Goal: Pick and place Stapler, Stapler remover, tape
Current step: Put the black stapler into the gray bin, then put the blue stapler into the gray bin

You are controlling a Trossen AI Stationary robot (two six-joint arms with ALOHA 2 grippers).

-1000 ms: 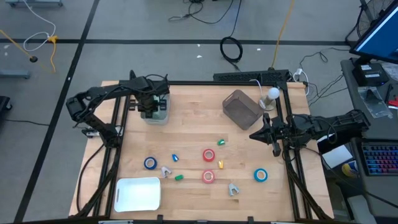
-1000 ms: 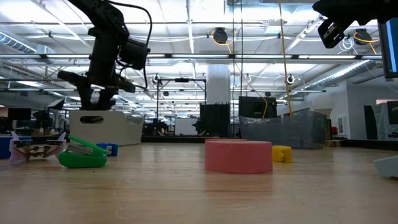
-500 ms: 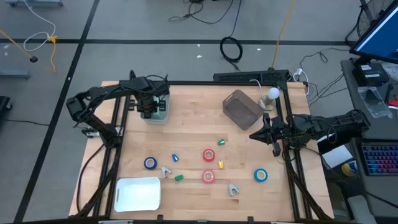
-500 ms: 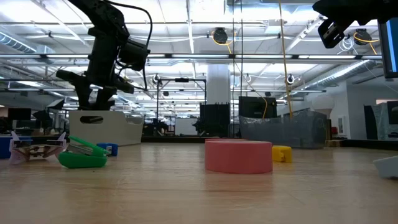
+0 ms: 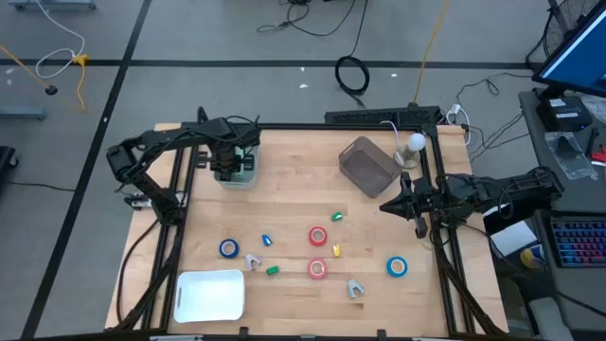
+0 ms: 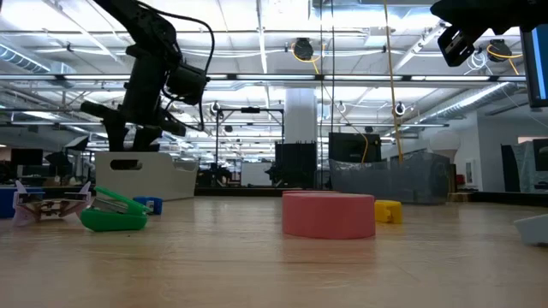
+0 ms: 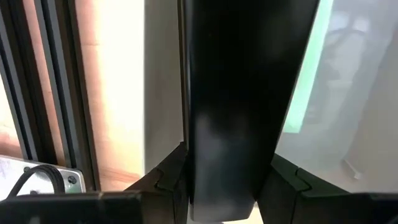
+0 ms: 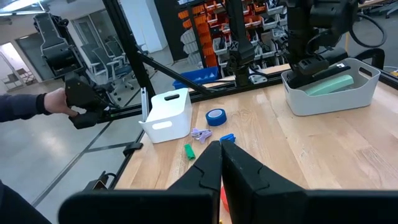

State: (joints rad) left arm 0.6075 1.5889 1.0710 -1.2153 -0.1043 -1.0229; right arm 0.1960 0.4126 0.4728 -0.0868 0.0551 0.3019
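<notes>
Hovering over the pale grey plastic bin [image 5: 238, 170] at the desk's far left corner, left gripper [image 5: 227, 167]: jaws partly open, most likely holding something. Four tape rolls, nearest it the blue ring [image 5: 228, 248], lie near the desk's front, well apart from both arms. Right gripper [image 5: 388, 205]: jaws closed, empty, at right edge.

The high view looks straight down on the whole surface [image 5: 294, 170]. The low view sits at its level, close behind a red tape roll [image 6: 329, 215], facing the room. The left wrist view presses close over the grey bin [image 7: 348, 93]; the right wrist view looks across at that bin [image 8: 333, 87], at the upper right.
</notes>
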